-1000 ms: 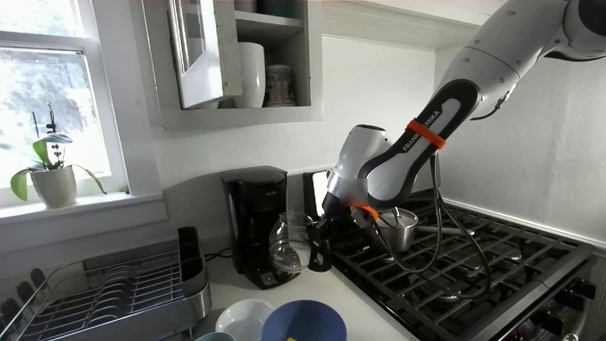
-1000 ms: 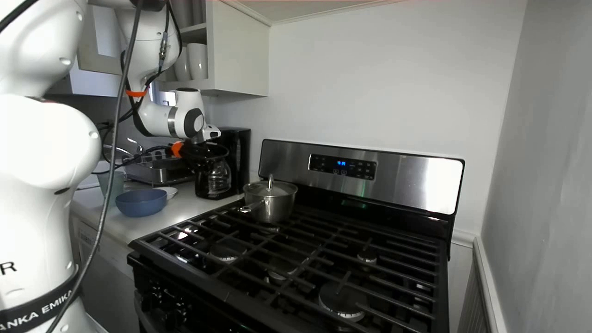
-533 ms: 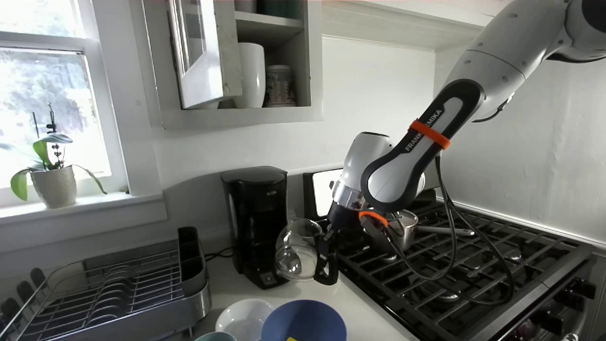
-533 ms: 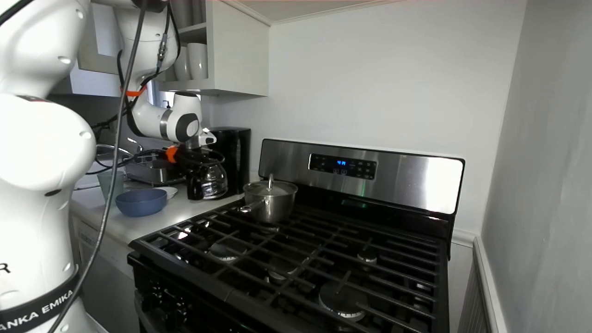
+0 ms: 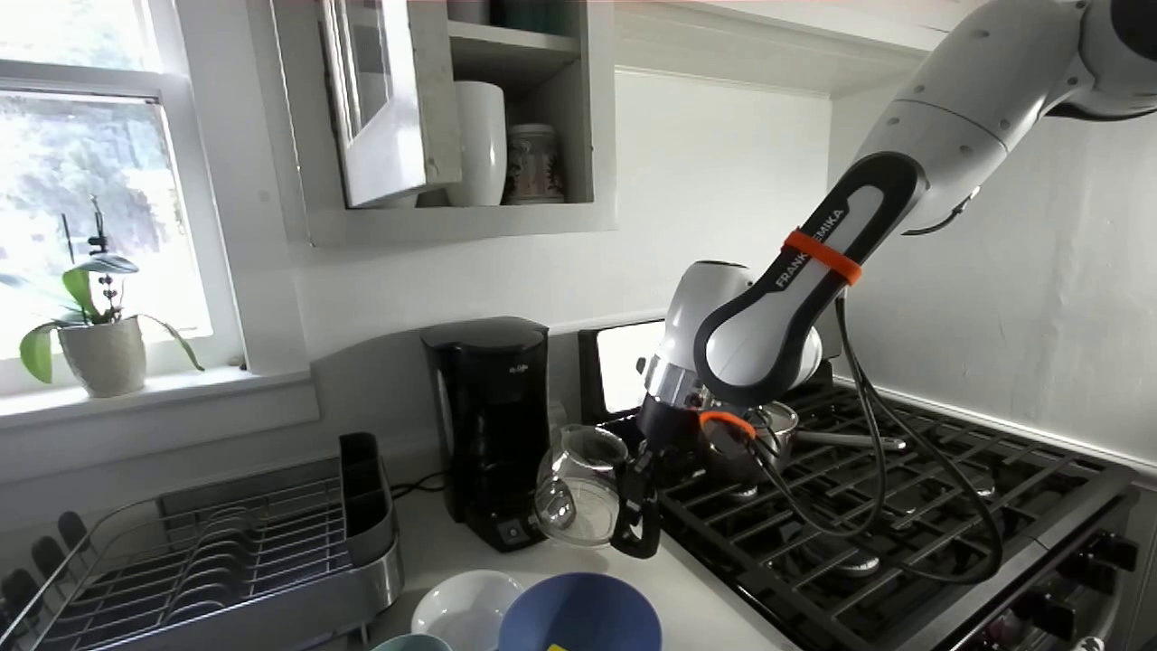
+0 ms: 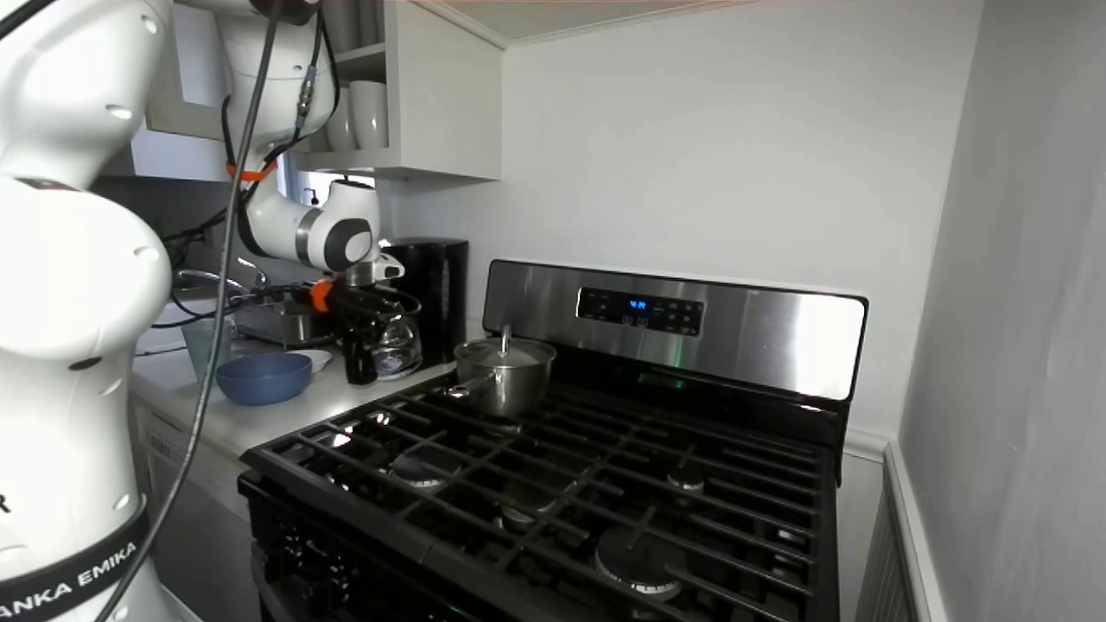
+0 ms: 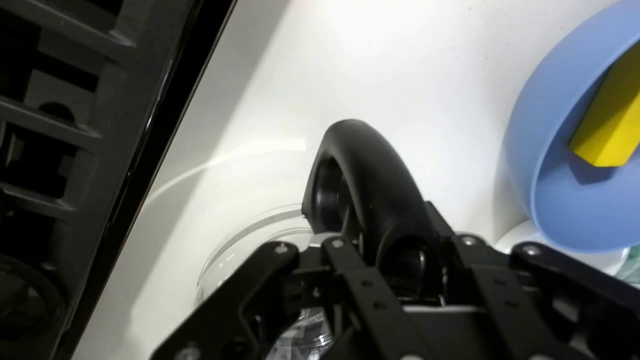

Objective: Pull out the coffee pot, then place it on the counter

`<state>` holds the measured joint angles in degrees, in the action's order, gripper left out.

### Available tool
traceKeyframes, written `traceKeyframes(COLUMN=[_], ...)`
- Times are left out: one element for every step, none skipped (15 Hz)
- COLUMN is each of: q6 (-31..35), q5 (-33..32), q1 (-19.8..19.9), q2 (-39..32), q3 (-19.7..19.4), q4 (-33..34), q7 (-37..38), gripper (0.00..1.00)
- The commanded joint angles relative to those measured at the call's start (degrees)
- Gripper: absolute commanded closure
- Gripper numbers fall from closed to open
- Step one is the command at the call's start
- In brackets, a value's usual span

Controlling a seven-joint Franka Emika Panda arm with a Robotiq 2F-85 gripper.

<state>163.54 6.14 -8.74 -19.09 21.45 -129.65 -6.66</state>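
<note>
- While my gripper (image 7: 387, 240) grasps the pot (image 5: 577, 502) by its black handle (image 7: 367, 170), one jaw stands on either side of that handle.
- The pot is out of the coffee maker (image 5: 488, 380), near its front, above or on the desk (image 5: 700, 615) next to the stove (image 6: 605, 492); whether its base touches the desk, I cannot tell.
- In the wrist view I see part of the pot's clear round outline, the rest hidden behind my gripper.
- On the stove sits a steel pan (image 6: 514, 384) with its lid on; my arm (image 5: 935, 136) hides part of it in an exterior view.
- The stove's display (image 6: 638, 306) glows blue.
- On the desk a blue bowl (image 5: 581, 610) holds something yellow (image 7: 612, 115), with a white dish (image 5: 465, 608) beside it and a green cup (image 6: 195, 341) near.
- The coffee maker stands between the stove and a wire rack (image 5: 375, 592).
- Above the desk, a cupboard (image 5: 551, 217) has its door ajar, showing a tall white vessel (image 5: 479, 149) and a patterned jar (image 5: 535, 172).
- By the window (image 5: 90, 136), a plant (image 5: 104, 357) stands on the sill (image 5: 226, 384).
</note>
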Motion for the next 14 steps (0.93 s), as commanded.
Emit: traceKeyframes(q6=[-1.3,-1.4,-1.4,-1.8,-2.1,-2.5,-2.7,-3.2,-4.1,-4.8,-5.4,-6.3,-6.9,-7.0], q5=[2.7,3.0,3.3,3.5,3.6,3.8,4.1,4.3,4.8,5.6,6.1,7.0,7.5,7.7], q1=[1.8,2.0,2.2,2.3,2.3,2.4,2.4,2.5,2.7,2.9,3.0,3.3,3.3,3.2], q2=[1.4,1.4,1.3,1.4,1.4,1.5,1.6,1.7,1.8,1.7,1.8,1.7,1.8,1.8], q3=[1.5,1.7,1.9,2.0,2.1,2.2,2.3,2.4,2.8,3.2,3.4,3.8,3.8,3.7], q4=[-1.3,-1.4,-1.6,-1.7,-1.7,-1.7,-1.7,-1.7,-1.6,-1.6,-1.6,-1.5,-1.6,-1.6], q7=[-3.2,-3.6,-4.0,-4.2,-4.5,-4.6,-4.9,-5.1,-5.5,-6.1,-6.5,-7.2,-7.6,-7.8], gripper=[0.92,0.92,0.92,0.92,0.92,0.92,0.92,0.92,0.92,0.92,0.92,0.92,0.92,0.92])
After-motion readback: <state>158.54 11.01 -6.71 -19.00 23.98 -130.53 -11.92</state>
